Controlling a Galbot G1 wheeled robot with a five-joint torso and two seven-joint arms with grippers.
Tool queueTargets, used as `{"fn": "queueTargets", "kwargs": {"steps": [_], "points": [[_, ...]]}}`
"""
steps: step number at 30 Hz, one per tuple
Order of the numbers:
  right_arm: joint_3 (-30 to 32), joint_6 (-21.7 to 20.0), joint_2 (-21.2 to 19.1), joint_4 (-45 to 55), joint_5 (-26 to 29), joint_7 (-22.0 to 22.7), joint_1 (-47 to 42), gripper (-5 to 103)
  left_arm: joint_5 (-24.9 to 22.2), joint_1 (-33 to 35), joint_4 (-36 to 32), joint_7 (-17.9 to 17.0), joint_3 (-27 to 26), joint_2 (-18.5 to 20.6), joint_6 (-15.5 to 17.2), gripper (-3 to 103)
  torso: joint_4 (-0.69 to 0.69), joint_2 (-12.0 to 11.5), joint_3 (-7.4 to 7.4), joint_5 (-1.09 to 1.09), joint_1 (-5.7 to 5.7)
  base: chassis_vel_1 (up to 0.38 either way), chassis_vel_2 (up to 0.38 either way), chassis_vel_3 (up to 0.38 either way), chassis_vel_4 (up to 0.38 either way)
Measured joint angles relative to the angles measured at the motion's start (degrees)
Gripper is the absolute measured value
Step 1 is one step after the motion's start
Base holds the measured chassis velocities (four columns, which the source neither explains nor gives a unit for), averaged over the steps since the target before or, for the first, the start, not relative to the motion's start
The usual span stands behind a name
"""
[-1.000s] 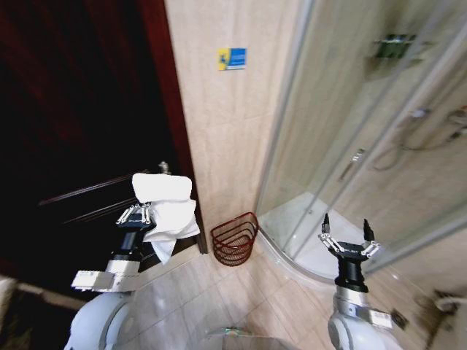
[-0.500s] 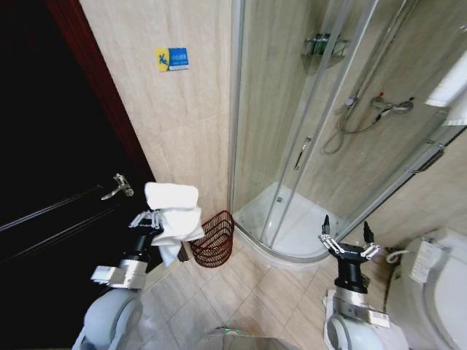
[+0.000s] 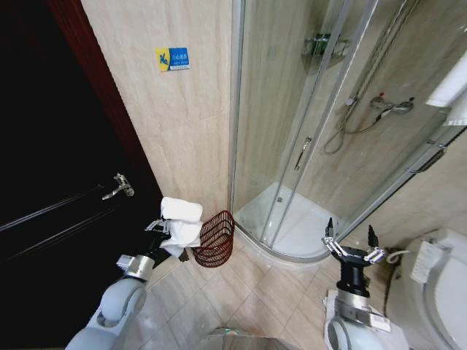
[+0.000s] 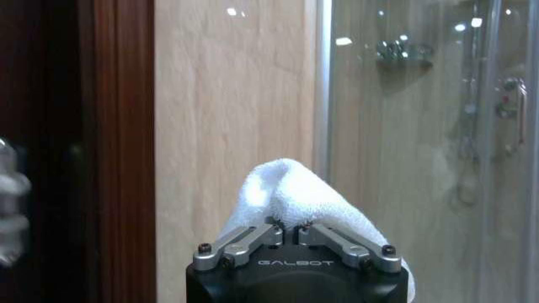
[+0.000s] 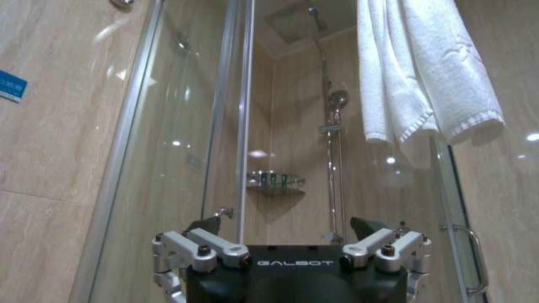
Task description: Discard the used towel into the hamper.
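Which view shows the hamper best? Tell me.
The head view: the hamper stands whole on the floor by the shower door, just right of the towel in the left gripper. The wrist views miss it.

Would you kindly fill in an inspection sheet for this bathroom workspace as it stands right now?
Surface: beige tiled floor, bare around the basket.
Job's things: white terry towel held up beside the reddish-brown open-mesh hamper, not yet in it; hamper stands on the floor by the wall.
Clutter: nothing seen.
Grippers: left gripper shut on the towel, next to the hamper; right gripper open, empty, raised near the shower.
Cables: white cord beside the toilet.
Surroundings: dark wooden door, glass shower enclosure, blue wall sign, white towels hanging.
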Motion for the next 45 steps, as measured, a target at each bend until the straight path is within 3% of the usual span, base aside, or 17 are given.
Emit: {"fn": "queueTargets", "kwargs": {"steps": [5, 7, 15, 33, 43, 45], "points": [[-0.18, 0.39, 0.59, 0.97, -0.41, -0.09, -0.79, 100, -2.96, -2.70, 4.29, 2.38, 2.39, 3.01, -0.27, 4, -0.02, 0.00, 0.00, 0.00, 0.00, 0.000, 0.000, 0.000, 0.000], [-0.31, 0.91, 0.67, 1.25, -0.77, -0.24, -1.44, 100, -3.81, -6.60, 9.68, 5.49, 3.68, 4.47, -2.21, 4, 0.01, 0.00, 0.00, -0.01, 0.00, 0.000, 0.000, 0.000, 0.000], [-0.27, 3.42, 1.24, 1.35, -0.76, -0.47, -4.13, 100, -5.75, -13.97, 19.27, 8.82, 9.12, 7.76, -3.20, 4, -0.01, 0.00, 0.00, 0.02, 0.00, 0.000, 0.000, 0.000, 0.000], [-1.25, 7.96, 2.78, 0.56, -1.68, -2.38, -6.37, 100, -8.16, -24.22, 25.65, 10.05, 16.69, 7.85, -2.55, 4, -0.01, -0.01, 0.01, 0.01, 0.04, -0.041, 0.030, 0.035, -0.032], [-2.86, 10.89, 4.06, -1.27, -5.46, -2.79, -6.80, 100, -8.71, -32.11, 34.37, 9.27, 25.81, 6.78, -2.30, 4, 0.00, 0.00, -0.01, 0.02, -0.02, 0.000, 0.000, 0.000, 0.000], [-2.66, 11.36, 4.13, -1.88, -5.62, -2.79, -6.68, 100, -8.71, -35.50, 38.47, 9.27, 29.23, 5.09, -2.61, 4, -0.01, 0.00, 0.00, 0.01, -0.01, 0.000, 0.000, 0.000, 0.000]]}}
